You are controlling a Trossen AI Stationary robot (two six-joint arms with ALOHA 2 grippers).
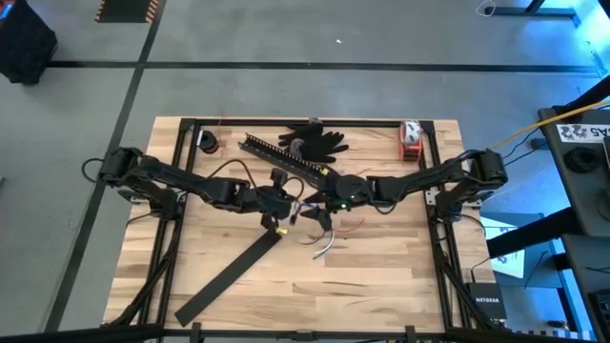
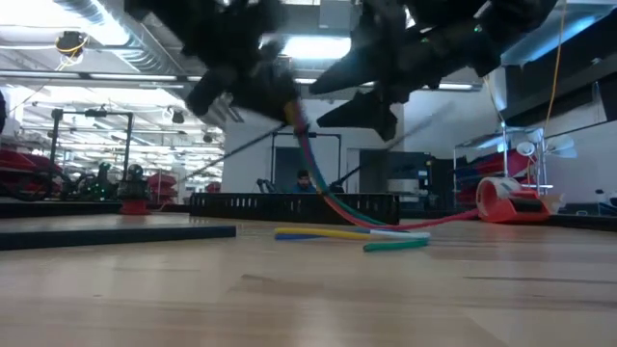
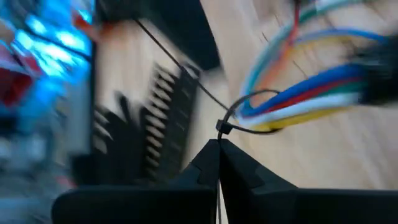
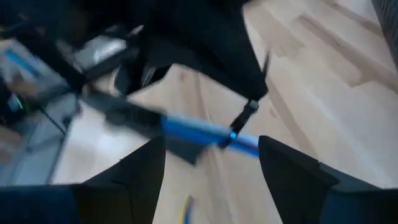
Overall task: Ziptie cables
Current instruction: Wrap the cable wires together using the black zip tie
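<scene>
Since the wires are thin and limp, they count as light, soft and easily dragged, so these lines weigh the handling first.

cables point(image 3: 311, 93): a loose coloured bundle, blue, white, red and yellow, lifted near the table's middle with its free ends trailing down to the wood toward five o'clock in the high view; I judge it floppy and best taken close to the band, where the strands lie packed.

ziptie point(image 3: 239, 121): already looped around the bundle, its small head just off the left fingertips and its thin tail running off toward eleven o'clock in the left wrist view; stiff, slick and narrow, so I would pinch the tail flat near the head.

left gripper point(image 3: 219, 146): clenched tight, tips pressed together at the band's head; whether the strip is actually pinched I cannot tell.

right gripper point(image 4: 211, 155): fingers spread wide on either side of the blue wire, holding nothing.

low view only: green and yellow wire ends point(image 2: 386, 239) resting on the table point(image 2: 308, 299).

right wrist, low and high views: the wide gap between the right fingers.

high view only: both arms meeting at centre.
</scene>
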